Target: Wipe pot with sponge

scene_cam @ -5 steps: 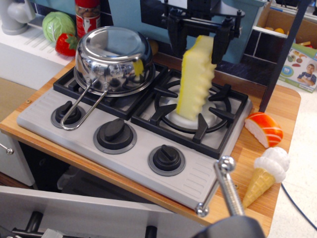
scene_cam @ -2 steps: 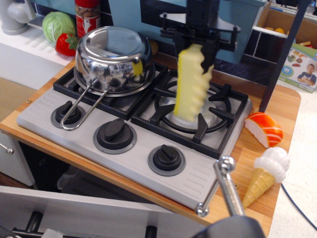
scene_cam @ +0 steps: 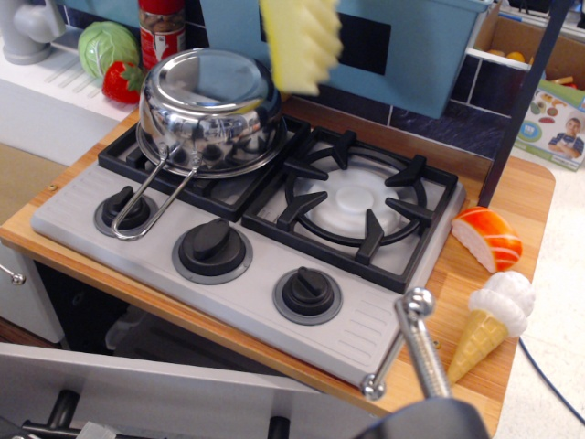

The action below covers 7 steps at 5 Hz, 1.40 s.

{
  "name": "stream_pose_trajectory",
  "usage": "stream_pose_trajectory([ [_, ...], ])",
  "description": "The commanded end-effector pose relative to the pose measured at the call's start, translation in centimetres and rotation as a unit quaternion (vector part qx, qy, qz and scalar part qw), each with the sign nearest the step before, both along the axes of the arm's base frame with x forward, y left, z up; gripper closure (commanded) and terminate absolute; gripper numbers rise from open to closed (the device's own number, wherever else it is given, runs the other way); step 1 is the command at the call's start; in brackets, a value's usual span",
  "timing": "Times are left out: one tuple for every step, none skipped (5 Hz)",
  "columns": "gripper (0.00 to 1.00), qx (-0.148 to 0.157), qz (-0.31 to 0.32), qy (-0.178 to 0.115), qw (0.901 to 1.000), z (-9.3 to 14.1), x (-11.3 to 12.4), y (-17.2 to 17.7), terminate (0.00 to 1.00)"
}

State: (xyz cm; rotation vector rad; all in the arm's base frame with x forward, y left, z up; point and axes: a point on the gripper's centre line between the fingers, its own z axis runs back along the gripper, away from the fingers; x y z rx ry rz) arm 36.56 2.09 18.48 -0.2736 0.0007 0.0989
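Observation:
The shiny steel pot [scene_cam: 210, 105] lies upside down on the back left burner, flat bottom up. Its looped wire handle [scene_cam: 154, 199] points toward the front left, over a knob. The pale-yellow ridged sponge [scene_cam: 300, 41] hangs in the air at the top edge of the view, just above and to the right of the pot's rim, and looks blurred. Its top is cut off by the frame. The gripper is above the frame and does not show, so what grips the sponge is hidden.
The grey toy stove [scene_cam: 361, 325] has three black knobs [scene_cam: 213, 245] along its front, and the right burner [scene_cam: 355, 203] is bare. A cabbage [scene_cam: 105, 44], a strawberry [scene_cam: 121, 82] and a red can [scene_cam: 163, 32] stand behind the pot. An orange slice [scene_cam: 489, 238] and an ice cream cone [scene_cam: 494, 320] lie at right. A metal rod [scene_cam: 419, 343] rises in the foreground.
The sponge has risen off the right burner and moved up and to the left, to beside the pot. The gripper that held it has gone out of the top of the frame.

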Motion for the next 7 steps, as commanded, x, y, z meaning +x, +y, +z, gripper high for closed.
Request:
stream_pose_trajectory([
  [1.0, 0.026, -0.025, -0.019, 0.9992, -0.6, 0.0, 4.0, 0.0],
  [1.0, 0.03, -0.036, -0.014, 0.9988, -2.4, -1.1, 4.1, 0.0],
  [1.0, 0.037, -0.024, -0.015, 0.9989, -3.3, -1.5, 4.6, 0.0],
  [1.0, 0.051, -0.01, -0.024, 0.9984, -2.9, -1.6, 6.1, 0.0],
  [1.0, 0.064, 0.013, -0.01, 0.9978, -1.9, -1.1, 8.8, 0.0],
  [1.0, 0.081, 0.022, 0.015, 0.9964, -0.6, -1.1, 11.6, 0.0],
  [1.0, 0.076, 0.038, 0.068, 0.994, 0.1, -1.0, 14.1, 0.0],
])
